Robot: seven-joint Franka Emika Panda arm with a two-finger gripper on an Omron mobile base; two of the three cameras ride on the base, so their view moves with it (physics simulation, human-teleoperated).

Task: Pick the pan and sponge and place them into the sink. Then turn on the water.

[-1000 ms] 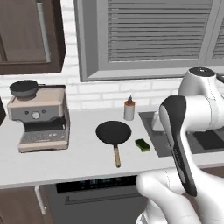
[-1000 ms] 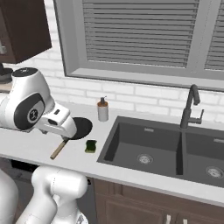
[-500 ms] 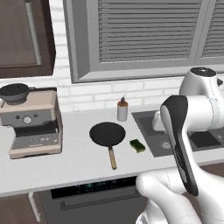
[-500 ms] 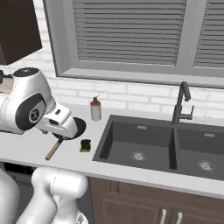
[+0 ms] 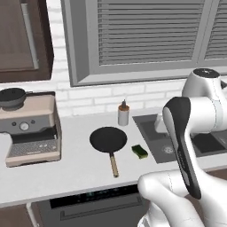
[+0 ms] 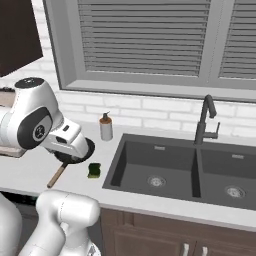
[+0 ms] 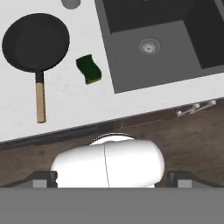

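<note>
Hand view looks straight down from above the counter's front edge, with the claw's two dark finger tips (image 7: 43,178) cut off at the bottom corners; they stand far apart, holding nothing. One round black frying pan with a light wooden handle (image 7: 36,41) lies flat on the white counter (image 7: 65,105), up and left of the claw and well apart from it, handle toward the counter's front edge. One small green sponge with a yellow face (image 7: 89,69) lies just right of the pan, between it and the dark grey double-basin sink (image 7: 114,52), not touching either. In the right base view the white arm hides most of the pan (image 6: 86,150). One slim dark tap (image 6: 206,120) rises behind the sink's divider. Two round steel drains (image 6: 156,181) sit in the basins.
</note>
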